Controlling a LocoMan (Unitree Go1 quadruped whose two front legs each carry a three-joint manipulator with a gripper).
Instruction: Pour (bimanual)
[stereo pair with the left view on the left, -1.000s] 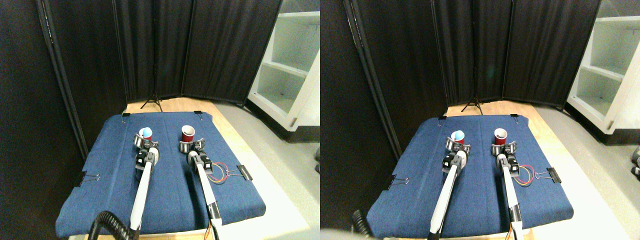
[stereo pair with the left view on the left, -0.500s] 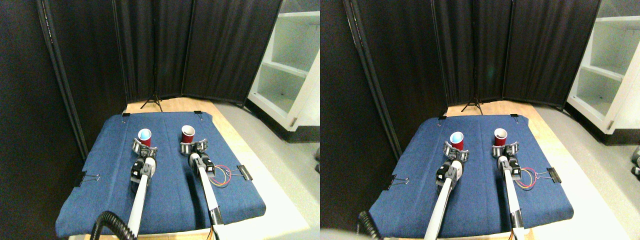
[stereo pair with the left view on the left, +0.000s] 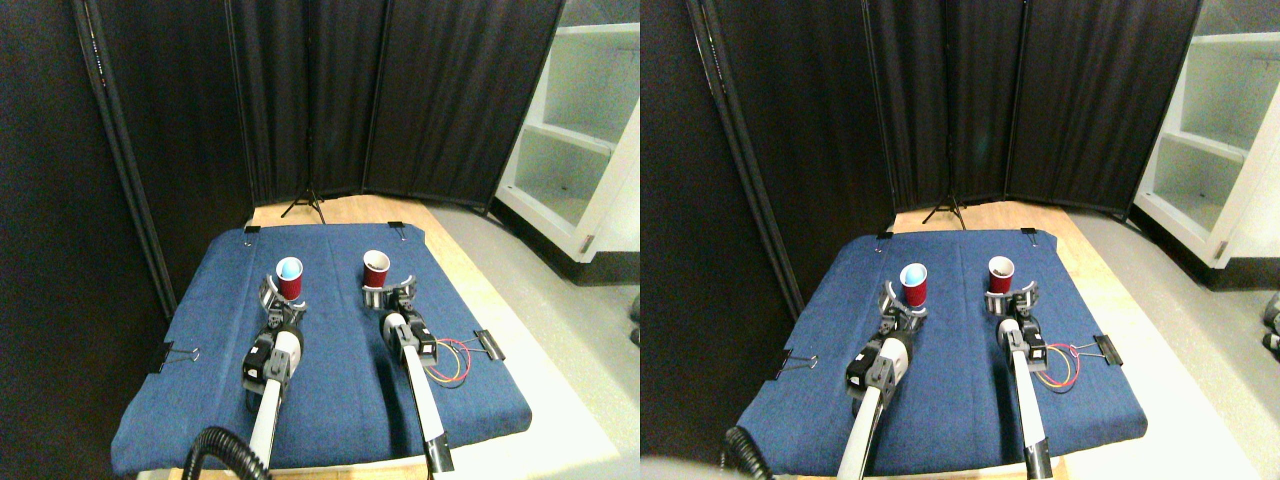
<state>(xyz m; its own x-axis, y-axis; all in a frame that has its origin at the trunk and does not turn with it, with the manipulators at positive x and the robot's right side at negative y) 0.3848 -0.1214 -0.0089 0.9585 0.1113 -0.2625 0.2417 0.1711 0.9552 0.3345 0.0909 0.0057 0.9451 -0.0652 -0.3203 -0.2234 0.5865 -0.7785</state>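
Note:
Two red cups stand upright on the blue cloth-covered table (stereo pair with the left view on the left: 330, 400). The left cup (stereo pair with the left view on the left: 289, 279) has light blue contents showing at its top. The right cup (stereo pair with the left view on the left: 376, 269) shows a pale inside. My left gripper (stereo pair with the left view on the left: 280, 299) is open, its curved grey jaws spread at the base of the left cup on the near side. My right gripper (stereo pair with the left view on the left: 388, 293) is open too, just in front of the right cup and slightly to its right. I cannot tell whether either gripper touches its cup.
Black binder clips (stereo pair with the left view on the left: 178, 353) (stereo pair with the left view on the left: 489, 344) hold the cloth at both sides. A loop of coloured wires (stereo pair with the left view on the left: 452, 361) lies beside the right arm. A black hose (stereo pair with the left view on the left: 225, 450) curls at the bottom left. Black curtains, a tripod (stereo pair with the left view on the left: 305, 205) and a white shelf unit (stereo pair with the left view on the left: 580, 130) stand behind.
Both arms have drawn back toward me, the left one more and swinging leftward. More of the left cup now shows above its gripper. The cups have stayed in place.

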